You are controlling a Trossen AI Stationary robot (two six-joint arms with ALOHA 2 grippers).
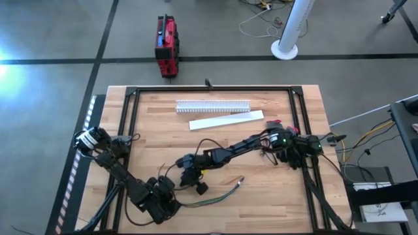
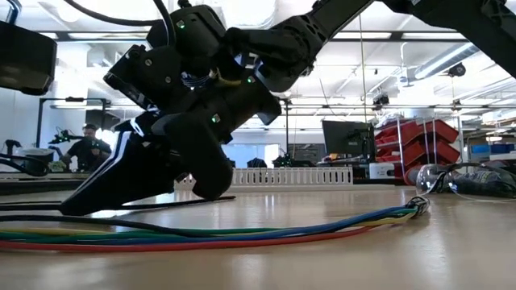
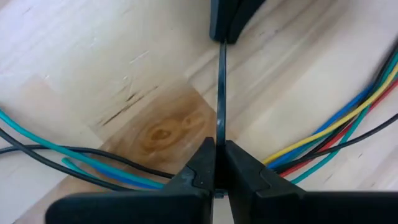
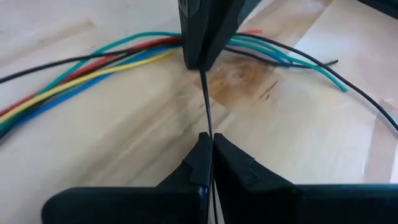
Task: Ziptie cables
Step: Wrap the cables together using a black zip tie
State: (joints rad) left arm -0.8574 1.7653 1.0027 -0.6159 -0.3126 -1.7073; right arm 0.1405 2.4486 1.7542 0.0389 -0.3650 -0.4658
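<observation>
wooden tabletop inside a black frame, with a workshop of red bins and monitors beyond it. at the table's six o'clock edge both grippers meet nose to nose over the boards. left gripper has its fingers pressed together on one end of a thin black zip tie; right gripper is likewise clamped on the other end of the same strap, which runs taut and straight between them. a bundle of cables in red, blue, yellow, green and black lies loose on the wood just beside the grippers, trailing toward four o'clock, where its ends fan out. whether the strap passes around the wires cannot be told. a white slotted duct and a white cover strip lie near twelve o'clock. a red case sits on the floor past the table; a person stands far back in the room.
</observation>
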